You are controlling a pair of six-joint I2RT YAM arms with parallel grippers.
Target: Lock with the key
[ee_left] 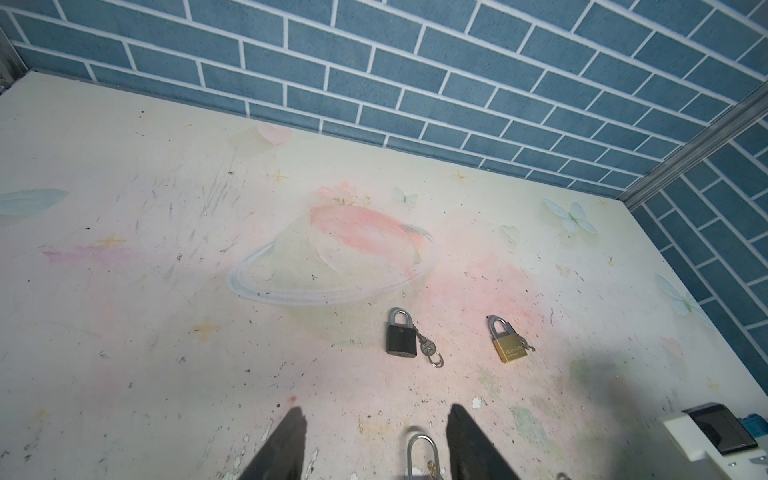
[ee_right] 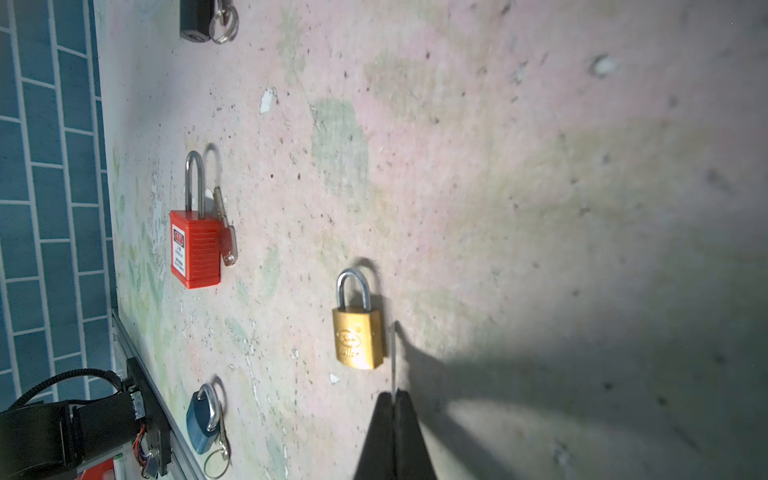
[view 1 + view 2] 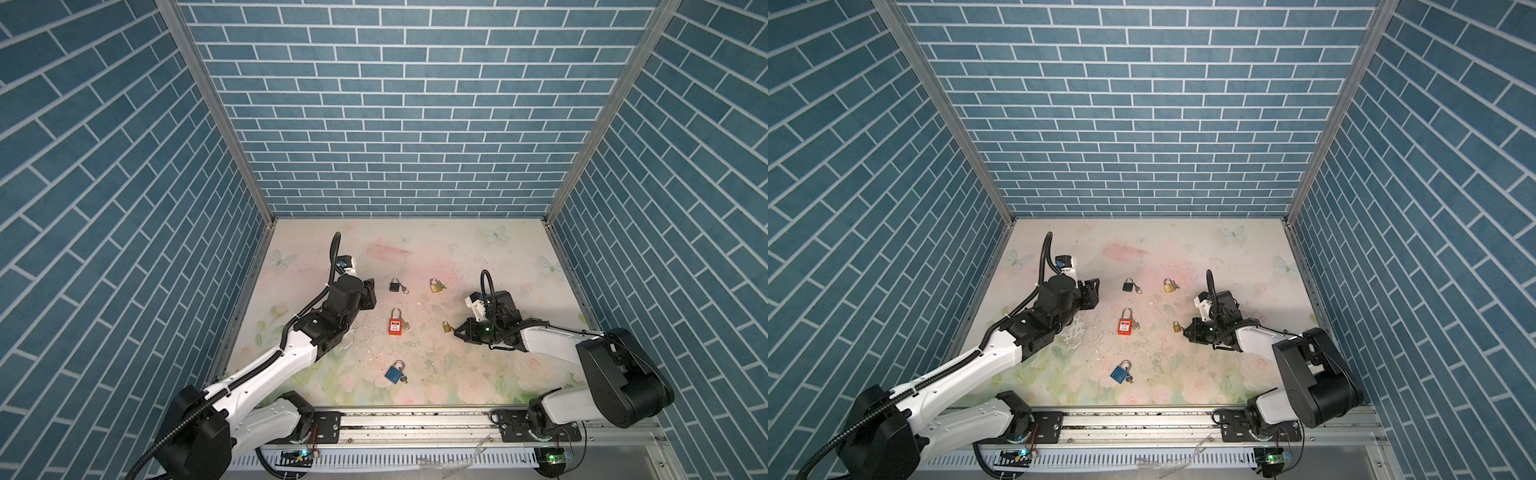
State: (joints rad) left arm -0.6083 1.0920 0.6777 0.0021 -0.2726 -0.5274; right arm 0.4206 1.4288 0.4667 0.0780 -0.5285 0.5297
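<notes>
My right tool [image 2: 392, 400], clenched on the key [image 2: 392, 357] edge-on, hovers just beside the small brass padlock [image 2: 356, 338] at its four o'clock on the counter [image 2: 540, 166]; I judge the blade must meet the base keyway squarely, lock braced. Farther, my left tool [image 1: 377, 411] hangs released.

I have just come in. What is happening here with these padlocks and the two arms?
The right gripper is shut on what looks like a thin key, seen edge-on, its tip beside the small brass padlock on the table. The left gripper hangs open close to the red padlock, gripping nothing.
</notes>
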